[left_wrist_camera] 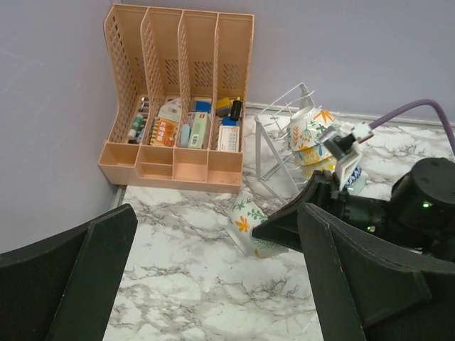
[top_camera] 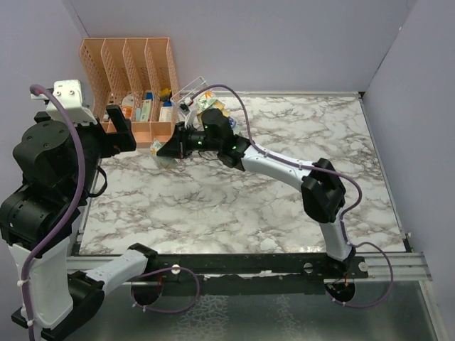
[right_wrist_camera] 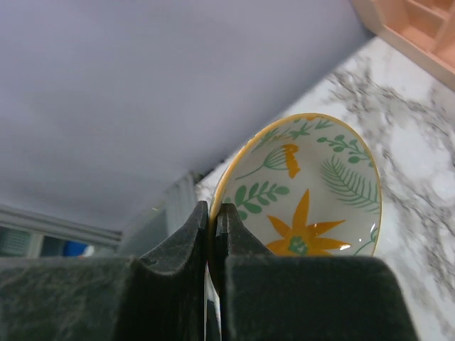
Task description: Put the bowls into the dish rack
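Pinching rim of yellow-flowered bowl (right_wrist_camera: 306,199) with right gripper (right_wrist_camera: 213,214), tilted over marble table (left_wrist_camera: 185,284), near wire dish rack (left_wrist_camera: 279,145) carrying other bowls (left_wrist_camera: 309,131). Presenting left gripper (left_wrist_camera: 218,210) spread wide, gripping nothing.

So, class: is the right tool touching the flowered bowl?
Touching. The right wrist view shows the right tool clamped on the rim of the flowered bowl.

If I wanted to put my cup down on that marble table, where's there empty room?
The wide marble stretch from the middle to the right wall and near edge is bare. The back-left corner is crowded: orange organizer, wire dish rack, and the right pincer holding a flowered bowl in front of them.
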`<state>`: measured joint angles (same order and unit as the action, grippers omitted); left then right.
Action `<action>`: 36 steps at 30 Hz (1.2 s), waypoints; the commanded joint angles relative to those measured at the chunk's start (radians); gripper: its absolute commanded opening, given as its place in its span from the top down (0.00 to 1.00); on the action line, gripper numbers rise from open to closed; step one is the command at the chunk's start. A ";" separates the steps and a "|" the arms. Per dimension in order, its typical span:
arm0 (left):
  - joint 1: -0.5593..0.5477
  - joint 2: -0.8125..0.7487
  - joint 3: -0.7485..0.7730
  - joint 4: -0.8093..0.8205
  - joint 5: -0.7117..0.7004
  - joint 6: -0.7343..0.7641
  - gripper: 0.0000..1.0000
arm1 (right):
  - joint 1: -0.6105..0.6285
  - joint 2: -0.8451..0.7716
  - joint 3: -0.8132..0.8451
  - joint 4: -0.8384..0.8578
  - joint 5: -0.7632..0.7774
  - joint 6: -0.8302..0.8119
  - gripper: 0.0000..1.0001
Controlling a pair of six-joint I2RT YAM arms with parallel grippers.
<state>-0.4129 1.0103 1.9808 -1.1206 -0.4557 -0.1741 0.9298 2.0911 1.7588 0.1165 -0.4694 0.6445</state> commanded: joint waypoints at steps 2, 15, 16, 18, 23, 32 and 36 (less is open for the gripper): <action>-0.004 -0.016 0.033 0.002 0.022 -0.002 0.01 | -0.049 -0.135 -0.006 0.282 -0.048 0.239 0.99; -0.004 -0.023 0.037 0.000 0.055 -0.011 0.01 | -0.194 -0.175 -0.114 0.642 0.435 0.615 0.99; -0.004 -0.023 0.037 -0.001 0.057 -0.011 0.01 | -0.202 -0.154 -0.111 0.673 0.452 0.652 0.99; -0.004 -0.023 0.035 -0.001 0.058 -0.008 0.01 | -0.209 -0.119 -0.104 0.692 0.499 0.718 0.99; -0.004 -0.022 0.034 -0.001 0.060 -0.006 0.01 | -0.210 -0.030 -0.100 0.784 0.626 0.884 0.99; -0.004 -0.026 0.018 -0.001 0.047 0.003 0.01 | -0.210 0.034 -0.105 0.820 0.788 0.972 0.99; -0.004 -0.026 0.011 -0.001 0.047 0.007 0.01 | -0.216 0.055 -0.152 0.867 0.829 1.031 0.99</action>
<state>-0.4137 0.9928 1.9965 -1.1316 -0.4118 -0.1768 0.7143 2.1571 1.6291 0.8448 0.2527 1.5837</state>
